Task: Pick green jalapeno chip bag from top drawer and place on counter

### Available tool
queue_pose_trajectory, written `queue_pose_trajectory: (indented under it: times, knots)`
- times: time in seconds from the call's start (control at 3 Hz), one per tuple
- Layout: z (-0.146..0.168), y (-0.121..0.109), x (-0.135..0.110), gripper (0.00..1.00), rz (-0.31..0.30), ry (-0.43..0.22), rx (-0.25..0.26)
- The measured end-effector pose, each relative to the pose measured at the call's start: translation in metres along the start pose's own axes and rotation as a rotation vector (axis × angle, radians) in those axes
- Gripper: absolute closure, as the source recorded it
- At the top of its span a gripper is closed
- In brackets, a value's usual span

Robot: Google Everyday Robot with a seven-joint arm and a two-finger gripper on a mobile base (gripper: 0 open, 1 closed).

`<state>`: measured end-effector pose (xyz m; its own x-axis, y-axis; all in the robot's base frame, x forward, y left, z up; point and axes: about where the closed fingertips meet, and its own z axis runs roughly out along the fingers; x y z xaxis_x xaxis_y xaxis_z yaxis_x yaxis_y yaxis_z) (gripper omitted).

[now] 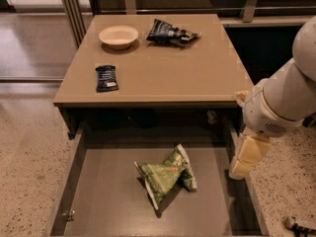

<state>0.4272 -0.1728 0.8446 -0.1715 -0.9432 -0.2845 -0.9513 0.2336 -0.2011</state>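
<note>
The green jalapeno chip bag (165,176) lies crumpled on the flat bottom of the open top drawer (103,201), a little right of the middle. The counter (158,70) is the tan tabletop above the drawer. My gripper (245,161) hangs from the white arm (281,102) at the right, over the drawer's right wall. It is to the right of the bag, apart from it, and holds nothing that I can see.
On the counter stand a cream bowl (118,36) at the back left, a dark navy chip bag (170,32) at the back middle and a small dark blue snack packet (106,78) at the left. Speckled floor lies on both sides.
</note>
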Motion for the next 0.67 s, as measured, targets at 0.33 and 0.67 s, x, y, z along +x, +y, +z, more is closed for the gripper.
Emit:
queue_pose_trajectory:
  times: [0.33, 0.67]
  knots:
    - [0.029, 0.010, 0.002, 0.00, 0.008, -0.020, -0.030]
    - [0.066, 0.023, 0.001, 0.00, 0.016, -0.044, -0.065]
